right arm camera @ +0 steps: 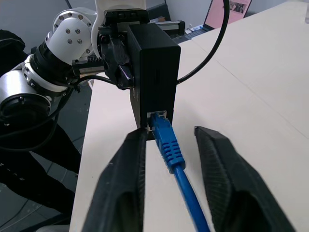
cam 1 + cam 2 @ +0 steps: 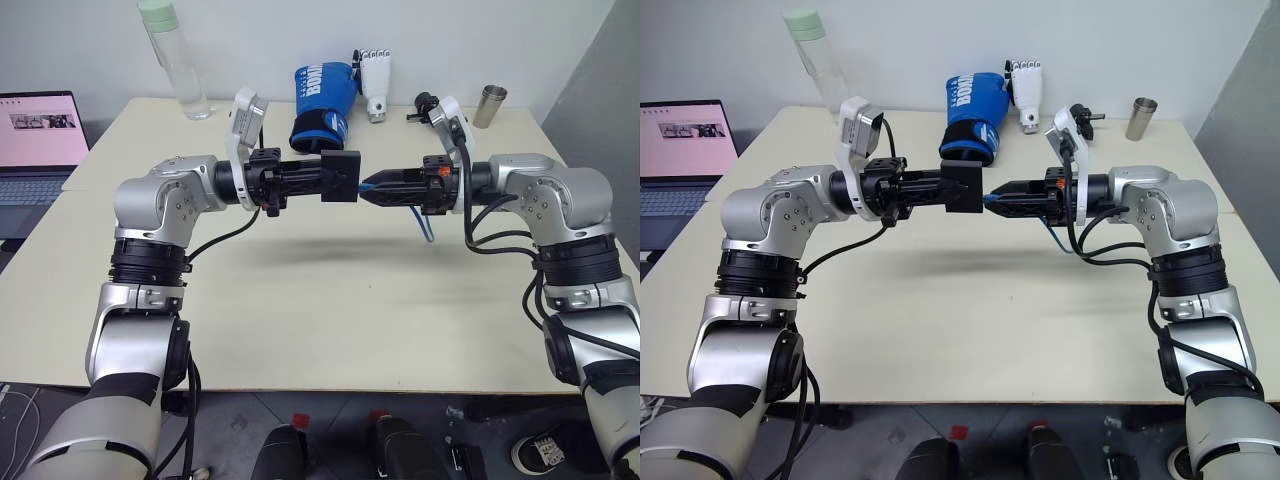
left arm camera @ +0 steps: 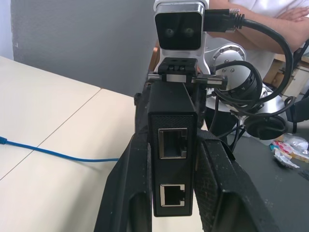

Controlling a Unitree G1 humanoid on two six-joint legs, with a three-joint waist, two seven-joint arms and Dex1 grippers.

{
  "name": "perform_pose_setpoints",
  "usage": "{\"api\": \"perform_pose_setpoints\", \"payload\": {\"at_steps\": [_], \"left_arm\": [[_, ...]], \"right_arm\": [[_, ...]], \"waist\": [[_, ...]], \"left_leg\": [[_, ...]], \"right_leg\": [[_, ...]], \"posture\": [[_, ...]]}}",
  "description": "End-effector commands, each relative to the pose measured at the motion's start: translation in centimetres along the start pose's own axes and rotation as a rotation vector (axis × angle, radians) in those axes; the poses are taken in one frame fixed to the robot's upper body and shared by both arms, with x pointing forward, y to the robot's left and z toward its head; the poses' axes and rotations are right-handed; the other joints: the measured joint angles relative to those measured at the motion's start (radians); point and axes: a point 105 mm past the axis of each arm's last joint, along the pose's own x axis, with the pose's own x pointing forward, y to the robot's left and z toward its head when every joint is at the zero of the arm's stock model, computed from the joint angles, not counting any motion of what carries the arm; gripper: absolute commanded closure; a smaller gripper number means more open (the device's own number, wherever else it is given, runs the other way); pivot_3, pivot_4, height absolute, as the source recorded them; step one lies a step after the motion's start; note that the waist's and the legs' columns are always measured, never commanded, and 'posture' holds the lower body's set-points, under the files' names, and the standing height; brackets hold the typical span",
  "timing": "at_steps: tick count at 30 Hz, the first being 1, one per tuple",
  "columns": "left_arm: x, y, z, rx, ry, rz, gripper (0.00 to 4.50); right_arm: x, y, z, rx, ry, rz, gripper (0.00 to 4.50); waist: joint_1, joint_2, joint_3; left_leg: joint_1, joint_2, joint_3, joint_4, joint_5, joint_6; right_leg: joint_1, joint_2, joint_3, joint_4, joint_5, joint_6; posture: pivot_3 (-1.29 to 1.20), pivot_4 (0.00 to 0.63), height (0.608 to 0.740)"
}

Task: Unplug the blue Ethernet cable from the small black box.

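Note:
My left gripper (image 2: 330, 178) is held level above the table, shut on the small black box (image 2: 346, 172). In the left wrist view the box (image 3: 174, 145) sits between my fingers with two empty ports on its near edge. The blue Ethernet cable's plug (image 1: 163, 133) is seated in a port on the box's opposite edge (image 1: 154, 72). My right gripper (image 2: 368, 187) faces the box, open, with a finger on each side of the plug and a gap on both sides. From the plug the cable (image 2: 428, 228) hangs down under my right wrist and stays clear of the table (image 3: 58, 154).
On the cream table (image 2: 300, 300), along the far edge, stand a clear bottle (image 2: 175, 60), a blue boxing glove (image 2: 322, 95), a white robotic hand (image 2: 376, 80), a small black gadget (image 2: 425, 105) and a metal cup (image 2: 489, 105). A laptop (image 2: 38, 140) sits far left. A person (image 3: 260, 12) stands off to my right.

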Motion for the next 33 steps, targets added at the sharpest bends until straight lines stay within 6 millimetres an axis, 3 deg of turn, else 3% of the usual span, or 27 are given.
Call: {"api": "perform_pose_setpoints", "payload": {"at_steps": [1,5,15,24,31,33], "left_arm": [[0.2,-0.7,1.7,0.053,-0.031,-0.031,3.73],[0.1,-0.7,1.3,0.051,-0.021,-0.027,3.73],[0.2,-0.8,1.2,0.052,-0.019,-0.034,3.73],[-1.3,-1.1,1.3,0.049,0.003,-0.018,3.73],[-1.4,-1.1,1.2,0.050,0.011,-0.011,3.73],[-1.4,-1.0,1.3,0.054,0.011,-0.008,3.73]], "right_arm": [[-0.1,0.3,1.2,-0.027,-0.036,0.011,3.74],[-0.4,0.1,1.3,-0.020,-0.033,0.013,4.43],[-0.5,0.2,0.9,-0.030,-0.006,0.021,4.43],[-4.0,-0.6,-0.7,-0.018,0.065,-0.055,4.43],[-4.0,-1.1,-1.2,-0.039,0.079,-0.087,4.43],[-3.6,-1.9,-2.3,-0.110,0.124,-0.152,4.43]], "waist": [[0.000,0.000,0.000],[0.000,0.000,0.000],[0.000,0.000,0.000],[0.001,0.000,0.000],[-0.003,0.000,0.000],[-0.003,0.000,0.000]], "left_leg": [[0.000,0.000,0.000,0.000,0.000,0.000],[0.000,0.000,0.000,0.000,0.000,0.000],[0.000,0.000,0.000,0.000,0.000,0.000],[0.000,0.000,0.000,0.000,0.000,0.000],[0.000,0.000,0.000,0.000,0.000,0.000],[0.000,0.000,0.000,0.000,0.000,0.000]], "right_leg": [[0.000,0.000,0.000,0.000,0.000,0.000],[0.000,0.000,0.000,0.000,0.000,0.000],[0.000,0.000,0.000,0.000,0.000,0.000],[0.000,0.000,0.000,-0.001,0.000,0.000],[0.000,0.001,0.000,0.000,0.000,0.000],[0.000,0.001,0.000,0.000,0.000,0.000]], "posture": [[0.00,0.150,0.740],[0.00,0.150,0.740],[0.00,0.150,0.740],[0.00,0.150,0.740],[0.00,0.150,0.740],[0.00,0.150,0.740]]}}
